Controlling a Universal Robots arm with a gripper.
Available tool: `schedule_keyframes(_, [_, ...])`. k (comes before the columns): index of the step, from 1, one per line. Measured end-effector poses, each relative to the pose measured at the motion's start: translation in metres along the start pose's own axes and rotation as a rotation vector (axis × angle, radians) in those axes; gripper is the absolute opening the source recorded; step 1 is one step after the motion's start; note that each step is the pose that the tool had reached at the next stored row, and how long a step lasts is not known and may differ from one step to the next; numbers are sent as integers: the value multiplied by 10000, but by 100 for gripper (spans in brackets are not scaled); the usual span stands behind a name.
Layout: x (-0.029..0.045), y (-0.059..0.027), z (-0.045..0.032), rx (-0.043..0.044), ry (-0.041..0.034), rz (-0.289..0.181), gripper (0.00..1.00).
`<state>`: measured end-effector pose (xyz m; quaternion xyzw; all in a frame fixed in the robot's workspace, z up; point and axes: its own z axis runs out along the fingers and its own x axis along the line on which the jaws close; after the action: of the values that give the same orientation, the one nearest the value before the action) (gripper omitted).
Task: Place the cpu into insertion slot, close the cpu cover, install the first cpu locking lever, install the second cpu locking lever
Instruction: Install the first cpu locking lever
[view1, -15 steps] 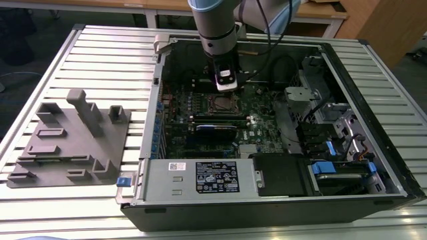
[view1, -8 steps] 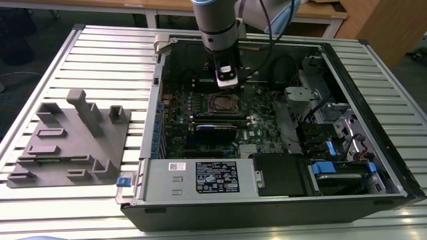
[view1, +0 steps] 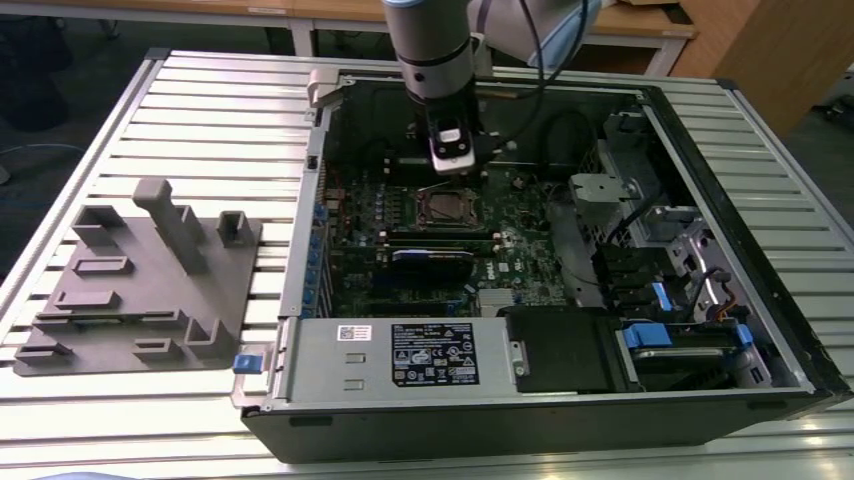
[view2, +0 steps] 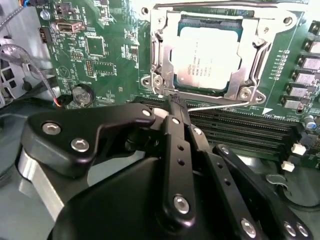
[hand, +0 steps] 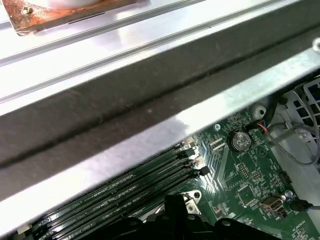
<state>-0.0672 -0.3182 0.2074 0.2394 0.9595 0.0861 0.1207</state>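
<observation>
Pinched jaws (view2: 176, 100) hiding cpu cover (view2: 165, 65) edge, cpu (view2: 206, 59) seated

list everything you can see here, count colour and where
open black computer case: one, on the slatted metal table
green motherboard: one, inside the case
square silver-topped cpu: one, seated in the insertion slot
silver metal cpu cover frame: one, down around the cpu
thin wire locking lever: one, silver, along the socket edge nearest the gripper
long black memory slots: several, beside the socket
grey moulded parts tray: one, at the exterior view's left
black gripper: one, jaws together, at the lever
</observation>
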Motion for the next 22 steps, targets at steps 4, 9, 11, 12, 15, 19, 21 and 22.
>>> schedule_keyframes(4, [36,19,2,-14,-25,15,11])
schedule_keyframes(9, [68,24,4,-27,-51,19,11])
schedule_keyframes(11, [75,22,8,-48,-85,15,11])
schedule_keyframes(12, [79,21,11,-61,-106,13,11])
schedule_keyframes(15, [88,19,21,-109,-165,8,11])
schedule_keyframes(19, [94,20,22,-118,-172,7,11])
schedule_keyframes(21, [95,21,23,-119,-173,8,11])
schedule_keyframes(22, [95,21,22,-120,-172,9,11])
